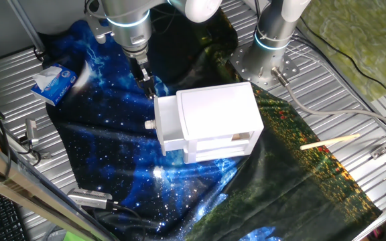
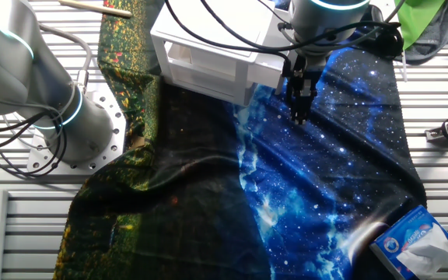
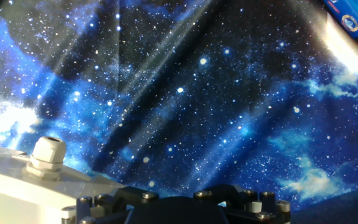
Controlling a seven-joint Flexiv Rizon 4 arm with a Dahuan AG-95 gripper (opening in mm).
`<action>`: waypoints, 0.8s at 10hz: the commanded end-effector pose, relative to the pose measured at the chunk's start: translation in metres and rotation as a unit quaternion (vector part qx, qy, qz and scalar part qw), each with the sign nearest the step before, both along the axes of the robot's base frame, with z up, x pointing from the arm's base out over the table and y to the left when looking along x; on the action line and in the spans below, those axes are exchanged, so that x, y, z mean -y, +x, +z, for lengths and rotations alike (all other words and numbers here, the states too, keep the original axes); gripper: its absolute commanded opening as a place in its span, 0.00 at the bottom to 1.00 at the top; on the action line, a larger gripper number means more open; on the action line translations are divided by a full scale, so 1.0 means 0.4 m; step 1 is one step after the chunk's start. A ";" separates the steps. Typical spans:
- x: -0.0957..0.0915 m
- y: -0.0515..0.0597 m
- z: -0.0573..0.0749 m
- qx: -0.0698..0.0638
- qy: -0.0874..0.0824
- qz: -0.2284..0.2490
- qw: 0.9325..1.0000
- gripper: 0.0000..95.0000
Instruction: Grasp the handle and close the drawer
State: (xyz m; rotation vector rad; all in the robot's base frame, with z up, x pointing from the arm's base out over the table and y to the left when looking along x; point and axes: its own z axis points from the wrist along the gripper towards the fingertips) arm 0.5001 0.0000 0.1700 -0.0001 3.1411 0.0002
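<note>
The small white cabinet [image 1: 220,114] stands on a starry blue cloth. Its drawer [image 1: 167,126] is pulled out to the left, and the handle [image 1: 149,124], a tiny white knob, sticks out of the front panel. My gripper [image 1: 151,88] hangs just behind the drawer front's far top corner, above and beside the knob, not touching it. Its black fingers are wide open and hold nothing. In the other fixed view the gripper [image 2: 300,113] hangs beside the drawer front [image 2: 267,74]. In the hand view the knob [image 3: 47,155] and drawer front [image 3: 17,183] sit at lower left.
A blue tissue pack [image 1: 54,84] lies on the cloth's left corner, also in the other fixed view [image 2: 414,241]. A second arm's base [image 1: 267,57] stands behind the cabinet. A wooden stick [image 1: 330,141] lies right of it. Metal tools [image 1: 89,198] lie near the front left.
</note>
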 end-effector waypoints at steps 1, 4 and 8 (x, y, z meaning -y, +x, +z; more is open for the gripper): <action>0.000 0.000 0.000 0.007 0.032 0.149 0.988 0.00; 0.001 0.000 0.002 0.002 0.027 0.155 0.987 0.00; 0.004 -0.001 0.004 -0.003 0.027 0.158 0.987 0.00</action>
